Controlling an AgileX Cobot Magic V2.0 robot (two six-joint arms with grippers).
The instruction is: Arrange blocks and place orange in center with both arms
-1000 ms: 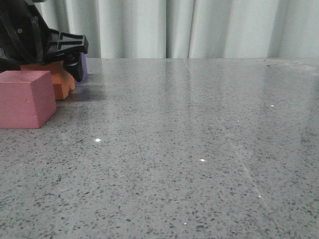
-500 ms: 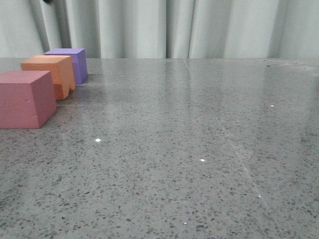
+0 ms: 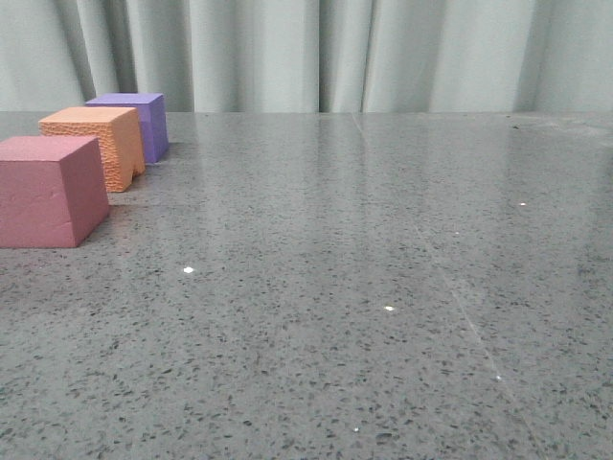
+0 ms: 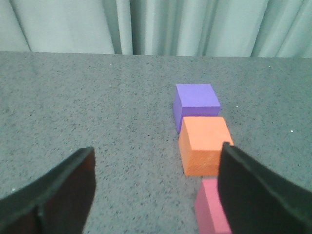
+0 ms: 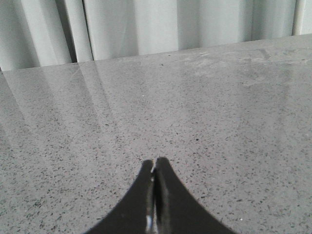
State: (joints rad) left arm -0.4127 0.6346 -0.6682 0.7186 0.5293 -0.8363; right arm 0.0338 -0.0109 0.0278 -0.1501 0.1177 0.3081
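— Nearest the left hand [image 4: 156, 185], what lies there?

— Its fingers [image 4: 58, 190] stand wide apart, gripping nothing. Just beyond them, off toward one finger, sits the pinkish-red cube [image 4: 212, 209], partly hidden behind that finger. Next out is the orange cube [image 4: 204, 146], then the purple cube [image 4: 196, 102] farthest, all three on the bench [image 4: 97, 107].

— So which step is this?

— I judge the arranging done: orange sits in the middle. Nothing further looks needed beyond keeping clear.

— Which way does the row point?

— Its long axis runs straight away from the left hand; cubes sit close, faces roughly square to that line.

— The right hand [image 5: 155, 168]?

— Pressed together, empty, over bare bench well apart from the cubes.
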